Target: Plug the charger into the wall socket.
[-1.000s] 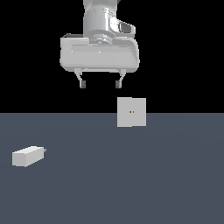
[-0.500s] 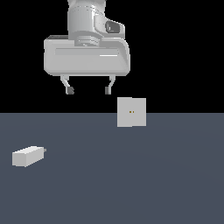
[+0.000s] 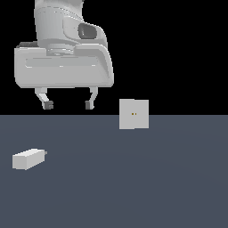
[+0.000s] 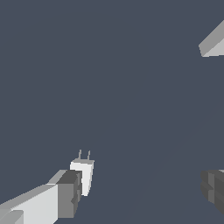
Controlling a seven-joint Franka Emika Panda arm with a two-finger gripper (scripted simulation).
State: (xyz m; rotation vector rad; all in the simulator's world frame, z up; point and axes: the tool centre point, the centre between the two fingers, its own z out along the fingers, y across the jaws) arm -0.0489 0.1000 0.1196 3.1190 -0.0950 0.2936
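1. Charger (image 3: 27, 159): off-white block lying flat on the dark grey bench (image 3: 133, 187), nearest the camera, at the exterior view's left. Prong stubs stick out of its end facing the exterior view's right.
2. Wrist view shows the same charger (image 4: 83, 175) from above, two thin prongs visible; one gripper fingertip (image 4: 68, 194) overlaps it in the picture, other finger well off to the side.
3. Gripper (image 3: 68, 105): fingers spread wide apart, holding nothing, hanging above the bench. It sits higher in the frame than the charger and a bit toward the exterior view's right of it; not touching it.
4. Big white hand body and arm fill the upper left of the exterior view.
5. Wall socket (image 3: 134, 114): light-grey square plate, upright, far back on the bench at its rear edge, two tiny yellowish holes in the centre. Well apart from the charger, to the exterior view's right of the gripper.
6. Socket plate (image 4: 213, 42) shows only as a corner at the wrist view's edge.
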